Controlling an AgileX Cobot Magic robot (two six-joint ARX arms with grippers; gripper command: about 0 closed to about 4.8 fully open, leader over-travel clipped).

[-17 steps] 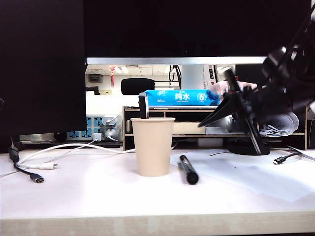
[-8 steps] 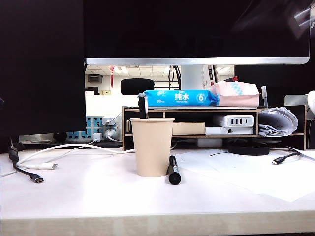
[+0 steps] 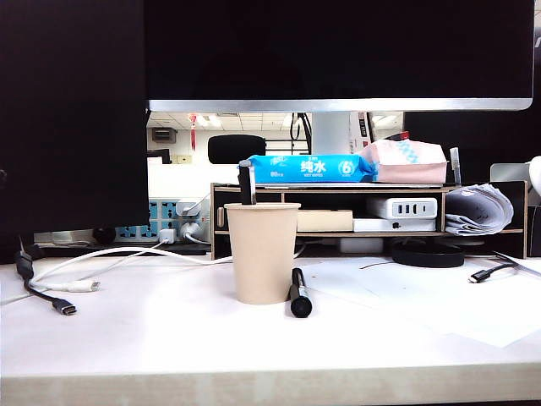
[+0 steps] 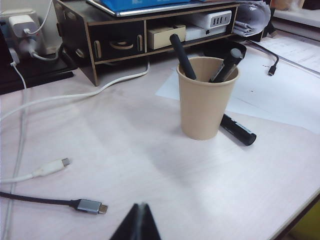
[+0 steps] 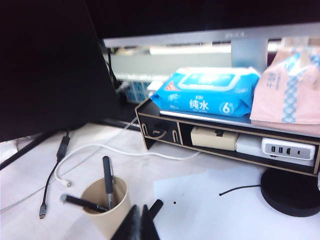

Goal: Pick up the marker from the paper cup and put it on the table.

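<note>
White table [image 3: 152, 338] fronts a dark shelf riser [image 3: 338, 190] – the marker [image 3: 298, 293] is seen lying beside the paper cup [image 3: 262, 252], so placement is judged done; two pens are left inside. Left gripper [image 4: 137, 222] is held low over the near desk, right gripper [image 5: 137, 222] above the cup – jaws of both pressed together, nothing held

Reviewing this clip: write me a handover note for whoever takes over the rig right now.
Left gripper: shut, empty, held above the near table, away from the cup.
Right gripper: shut, empty, raised above the cup area.
Marker: lying on the table, touching the base of the paper cup on its right in the exterior view.
Two other pens stand in the cup.
Done: marker out of the cup and on the table.
Left: nothing that shows; both arms are clear of the things.
</note>
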